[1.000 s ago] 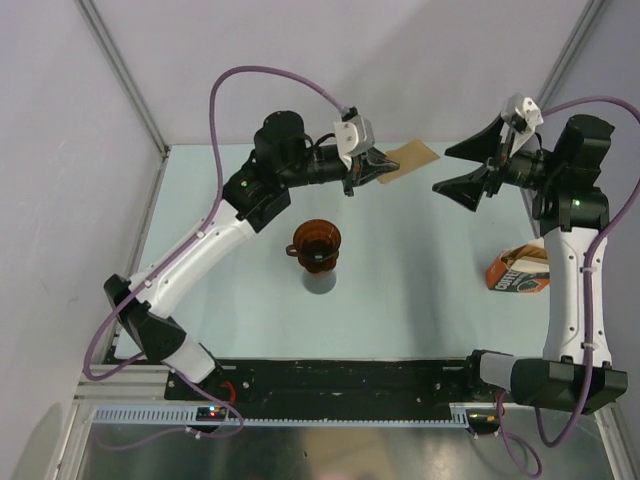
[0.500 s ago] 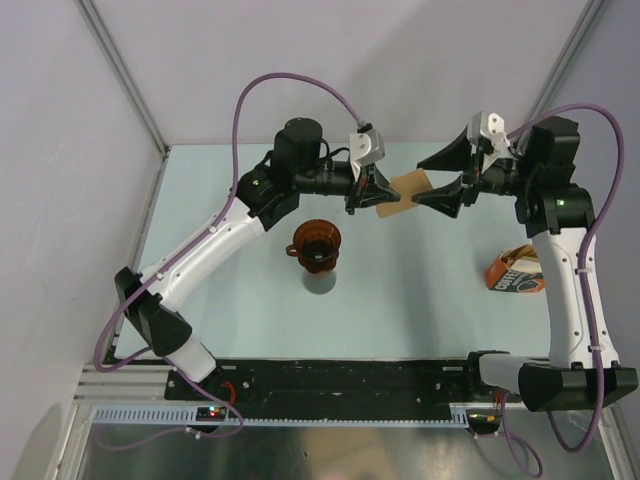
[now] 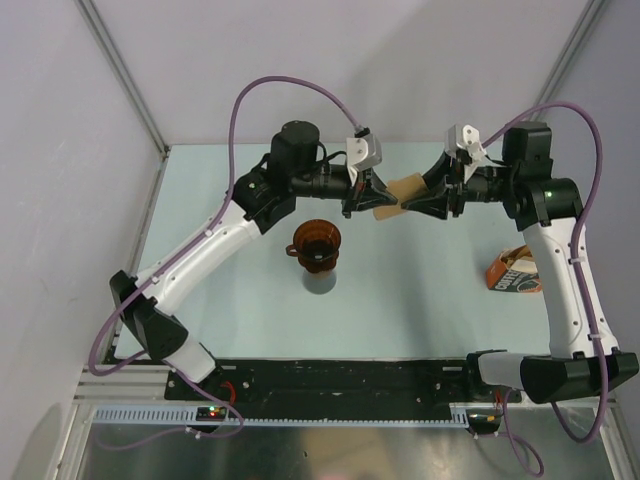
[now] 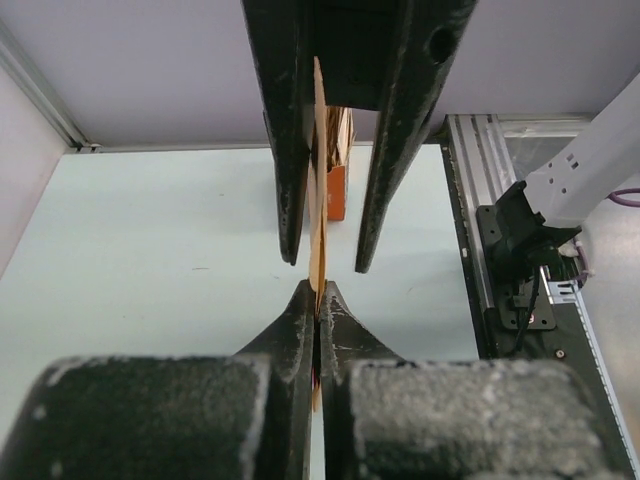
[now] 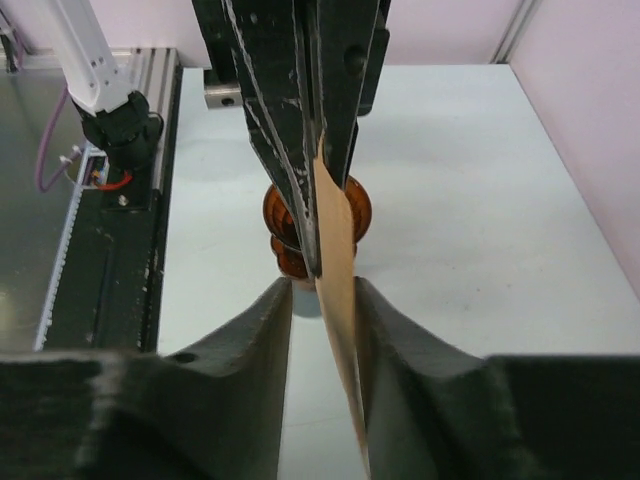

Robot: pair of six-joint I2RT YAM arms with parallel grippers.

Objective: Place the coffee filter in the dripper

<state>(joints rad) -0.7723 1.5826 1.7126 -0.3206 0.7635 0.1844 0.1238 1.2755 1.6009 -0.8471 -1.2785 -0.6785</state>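
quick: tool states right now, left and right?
Left tool: closed, holding the coffee filter.
Right tool: open, jaws on either side of that filter, not clamped on it.

Coffee filter [image 3: 397, 192] showing plain tan-brown, no print. Dripper [image 3: 316, 240] showing dark reddish-brown, translucent; glowing amber-orange in right wrist view. Beaker [image 3: 320, 282] beneath looking grey. Table [image 3: 420, 290] showing pale mint-blue, unpatterned. Bag [image 3: 516, 272] showing orange-brown with white and dark print. Left gripper [image 4: 316, 292] and right gripper [image 5: 322, 285] appearing matte black, pale scuffs speckling fingers. Left arm [image 3: 215, 240] and right arm [image 3: 565, 290] showing white links, black joints. Cables [image 3: 270, 85] running purple. Walls [image 3: 60, 150] looking pale lilac-grey. Base rail [image 3: 340, 378] showing black.
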